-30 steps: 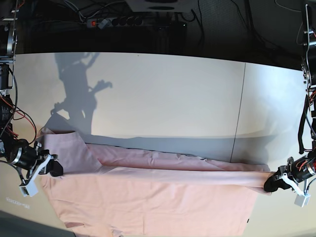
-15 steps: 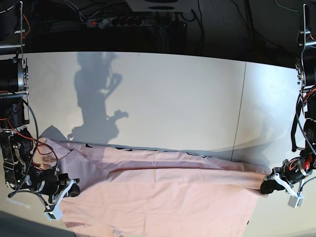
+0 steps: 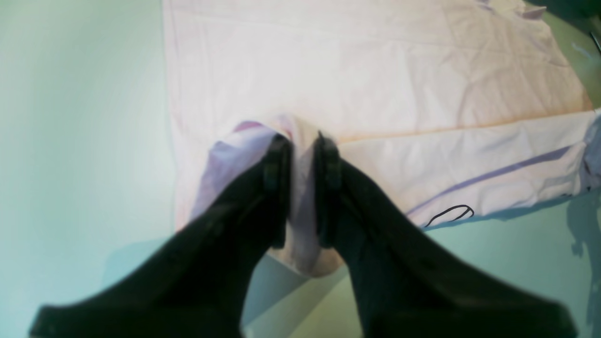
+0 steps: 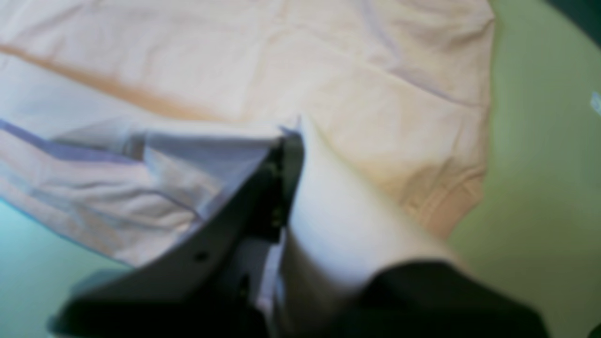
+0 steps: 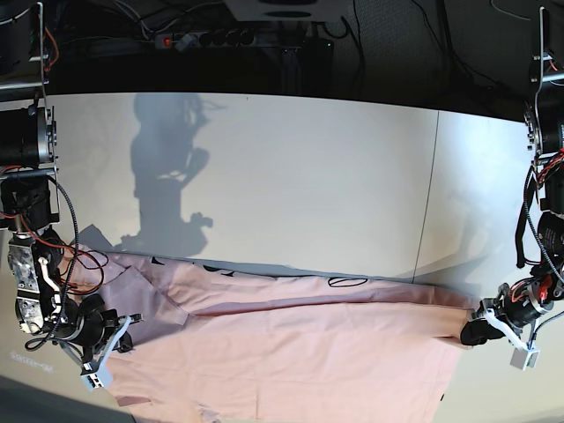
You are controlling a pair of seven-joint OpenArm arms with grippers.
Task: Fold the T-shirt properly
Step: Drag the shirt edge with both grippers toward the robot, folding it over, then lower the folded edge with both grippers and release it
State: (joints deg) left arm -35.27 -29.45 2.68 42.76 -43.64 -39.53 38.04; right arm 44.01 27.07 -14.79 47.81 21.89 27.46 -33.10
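The pale pink T-shirt (image 5: 291, 339) lies spread across the front of the white table, plain side up, with its far edge folded toward me so bits of black lettering (image 5: 348, 282) show along the fold. My left gripper (image 5: 476, 331) at the shirt's right edge is part open around a pinch of fabric; in the left wrist view (image 3: 300, 141) cloth is between the black fingers. My right gripper (image 5: 119, 339) at the shirt's left edge is shut on fabric; the right wrist view (image 4: 293, 141) shows cloth draped over one finger.
The white table (image 5: 291, 176) runs far behind the shirt, with a seam (image 5: 429, 194) at the right. A power strip (image 5: 207, 39) and cables lie beyond the back edge. The shirt's near hem runs off the frame's bottom.
The left gripper has barely moved. The right gripper moved lower and inward. The fold now lies flatter and lettering shows along it.
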